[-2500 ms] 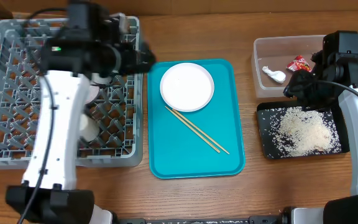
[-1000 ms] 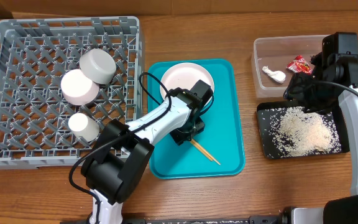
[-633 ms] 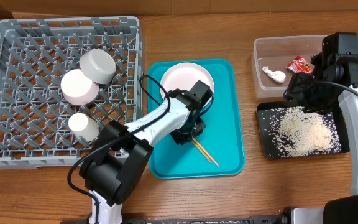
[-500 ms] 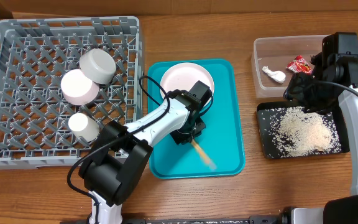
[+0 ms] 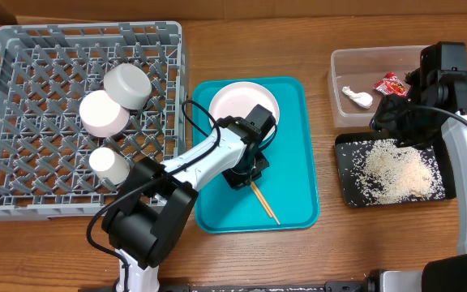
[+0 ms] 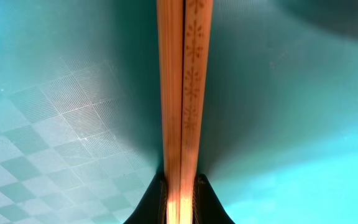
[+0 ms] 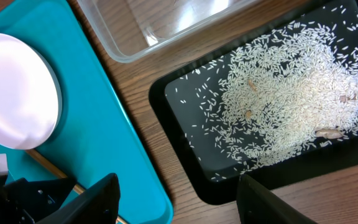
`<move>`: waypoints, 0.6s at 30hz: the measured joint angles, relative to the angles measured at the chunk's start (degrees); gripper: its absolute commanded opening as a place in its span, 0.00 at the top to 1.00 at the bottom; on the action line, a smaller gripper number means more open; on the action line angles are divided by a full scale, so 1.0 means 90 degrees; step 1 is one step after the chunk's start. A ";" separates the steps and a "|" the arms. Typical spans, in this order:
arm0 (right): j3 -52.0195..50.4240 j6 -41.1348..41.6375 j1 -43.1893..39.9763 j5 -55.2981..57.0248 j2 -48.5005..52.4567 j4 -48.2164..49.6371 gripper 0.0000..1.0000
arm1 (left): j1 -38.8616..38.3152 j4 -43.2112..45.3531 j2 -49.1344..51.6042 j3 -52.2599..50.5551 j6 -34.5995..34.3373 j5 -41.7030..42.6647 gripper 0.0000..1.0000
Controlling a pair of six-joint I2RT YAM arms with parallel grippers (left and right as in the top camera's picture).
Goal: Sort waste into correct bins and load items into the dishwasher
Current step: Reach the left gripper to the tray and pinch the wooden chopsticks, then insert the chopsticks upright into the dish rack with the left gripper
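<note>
My left gripper (image 5: 246,175) is down on the teal tray (image 5: 292,154), shut on the pair of wooden chopsticks (image 5: 264,203). In the left wrist view the chopsticks (image 6: 184,93) lie side by side, pinched between the black fingers (image 6: 211,210). The white plate (image 5: 237,104) lies just behind, partly under the arm. The grey dish rack (image 5: 23,97) holds the grey bowl (image 5: 128,84), white bowl (image 5: 104,113) and small cup (image 5: 109,163). My right gripper (image 7: 178,190) hangs open over the table beside the black tray (image 7: 179,106) of rice (image 7: 291,93).
The clear tub (image 5: 336,81) at the back right holds the red wrapper (image 5: 392,83) and the white scrap (image 5: 357,97). The black tray (image 5: 343,154) sits right in front of it. The right arm (image 5: 444,81) stands over both bins.
The left jaws have shut on the chopsticks, drawing the two sticks together. Their free ends swung slightly toward the front edge of the tray. The right arm has not moved.
</note>
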 measured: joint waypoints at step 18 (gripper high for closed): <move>0.0000 -0.0002 0.0000 0.0007 0.0000 -0.0002 0.38 | 0.0000 -0.0304 -0.1389 -0.0170 0.0129 -0.0075 0.96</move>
